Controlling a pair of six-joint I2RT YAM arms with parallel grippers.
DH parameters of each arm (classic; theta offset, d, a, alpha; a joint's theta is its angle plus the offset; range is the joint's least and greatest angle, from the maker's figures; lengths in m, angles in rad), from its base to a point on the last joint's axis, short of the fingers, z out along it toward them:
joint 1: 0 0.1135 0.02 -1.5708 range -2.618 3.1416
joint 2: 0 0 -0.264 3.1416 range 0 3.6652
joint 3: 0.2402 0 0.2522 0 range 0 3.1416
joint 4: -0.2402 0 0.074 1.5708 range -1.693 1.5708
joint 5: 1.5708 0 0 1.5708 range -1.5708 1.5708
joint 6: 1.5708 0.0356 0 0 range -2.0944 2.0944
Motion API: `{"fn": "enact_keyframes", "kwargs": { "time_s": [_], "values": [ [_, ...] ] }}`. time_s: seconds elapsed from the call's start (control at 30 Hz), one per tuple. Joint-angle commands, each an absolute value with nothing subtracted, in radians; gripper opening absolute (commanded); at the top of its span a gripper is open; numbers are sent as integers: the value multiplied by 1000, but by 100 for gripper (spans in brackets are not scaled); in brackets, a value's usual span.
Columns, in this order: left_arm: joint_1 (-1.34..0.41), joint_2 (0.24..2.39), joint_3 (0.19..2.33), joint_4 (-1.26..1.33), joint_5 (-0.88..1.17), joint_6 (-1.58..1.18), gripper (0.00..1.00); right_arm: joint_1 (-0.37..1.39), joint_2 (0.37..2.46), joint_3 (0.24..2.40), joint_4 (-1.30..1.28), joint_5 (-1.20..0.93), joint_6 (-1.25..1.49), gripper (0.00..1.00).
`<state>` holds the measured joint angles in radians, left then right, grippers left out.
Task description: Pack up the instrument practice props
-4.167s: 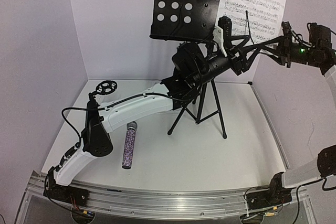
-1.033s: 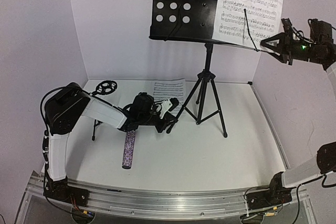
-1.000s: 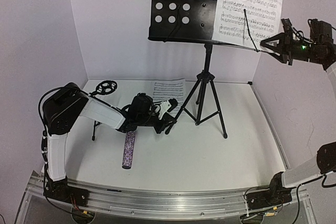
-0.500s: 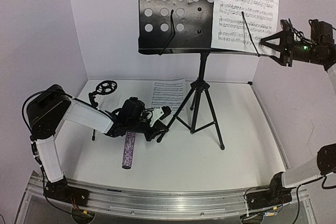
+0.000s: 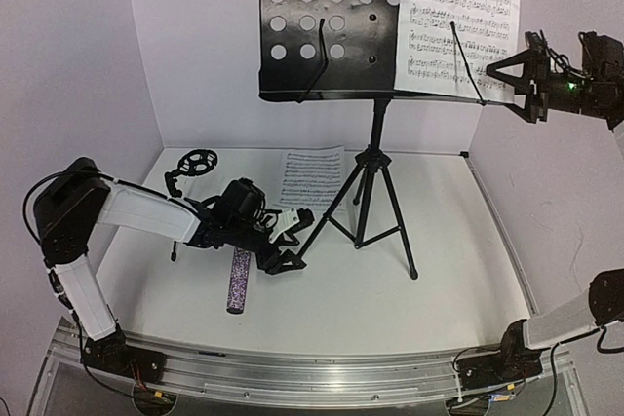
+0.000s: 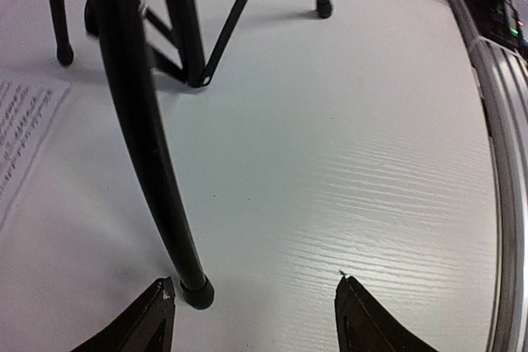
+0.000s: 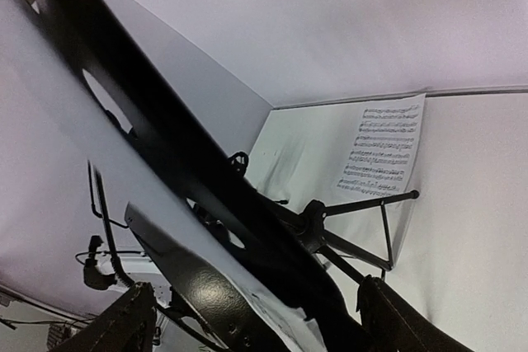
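The tall black music stand (image 5: 375, 133) stands mid-table with a white sheet-music page (image 5: 458, 17) on its perforated desk. A second page (image 5: 312, 177) lies flat on the table behind my left arm. The glittery purple microphone (image 5: 237, 280) lies at front left, and the small black mic stand (image 5: 195, 163) is at back left. My left gripper (image 5: 283, 245) is open and low beside the foot (image 6: 196, 290) of a tripod leg, which sits just inside its left finger (image 6: 153, 319). My right gripper (image 5: 507, 80) is open, its jaws on either side of the desk's right edge (image 7: 206, 286).
White walls close in the table at the back and both sides. A metal rail (image 5: 312, 367) runs along the near edge and also shows as a rail (image 6: 487, 121) in the left wrist view. The stand's other two legs (image 5: 405, 231) spread to the right.
The music stand has shifted left. My left gripper has opened, let go of the tripod leg and drawn back a little. My right gripper has opened wider at the desk's edge.
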<state>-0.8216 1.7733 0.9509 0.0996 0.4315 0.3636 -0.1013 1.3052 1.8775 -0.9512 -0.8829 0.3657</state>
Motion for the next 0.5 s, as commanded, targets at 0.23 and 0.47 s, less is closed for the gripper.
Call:
{"fn": "enact_keyframes", "kwargs": {
  "time_s": [0.23, 0.47],
  "values": [
    [-836, 1419, 1040, -74, 751, 478, 69, -103, 1310, 2035, -966, -714, 295, 82],
    [-957, 1363, 1233, -181, 753, 440, 65, -103, 1280, 2082, -1022, -610, 233, 84]
  ]
}}
